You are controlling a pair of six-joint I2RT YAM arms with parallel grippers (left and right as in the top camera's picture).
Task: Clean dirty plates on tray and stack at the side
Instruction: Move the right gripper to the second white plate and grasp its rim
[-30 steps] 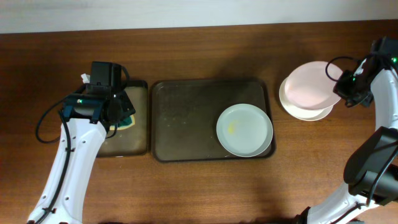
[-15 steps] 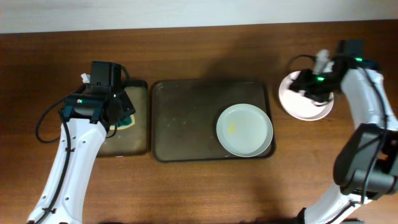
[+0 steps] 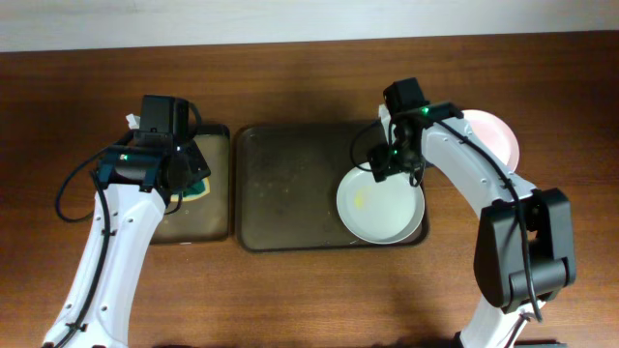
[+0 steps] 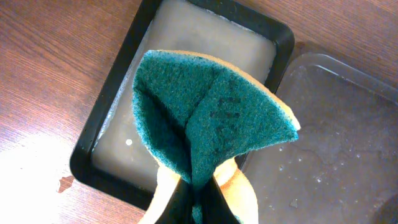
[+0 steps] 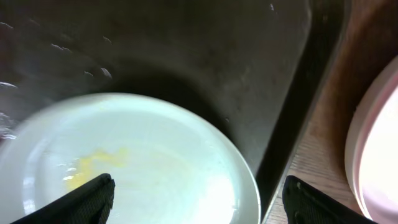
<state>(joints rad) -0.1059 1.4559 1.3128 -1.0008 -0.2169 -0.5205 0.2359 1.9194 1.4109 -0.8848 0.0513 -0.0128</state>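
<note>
A white plate (image 3: 380, 205) with a yellow smear (image 5: 93, 165) lies in the right end of the brownish-grey tray (image 3: 290, 184). My right gripper (image 3: 387, 162) hovers over that plate's upper edge, open and holding nothing. In the right wrist view its fingertips (image 5: 87, 199) straddle the plate (image 5: 155, 162) and the tray rim. Stacked pink and white plates (image 3: 495, 135) sit on the table right of the tray, partly behind the right arm. My left gripper (image 3: 187, 177) is shut on a folded green-and-yellow cloth (image 4: 211, 118) over the small dark tray.
A narrow dark tray (image 3: 193, 217) holding cloudy water (image 4: 186, 37) stands just left of the big tray (image 4: 336, 137). A strip of bare wood (image 5: 311, 162) separates the big tray from the plate stack (image 5: 379, 149).
My right gripper left a plate on the stack at the right, opened, and swung left to above the plate on the tray. The left arm and cloth have not moved.
</note>
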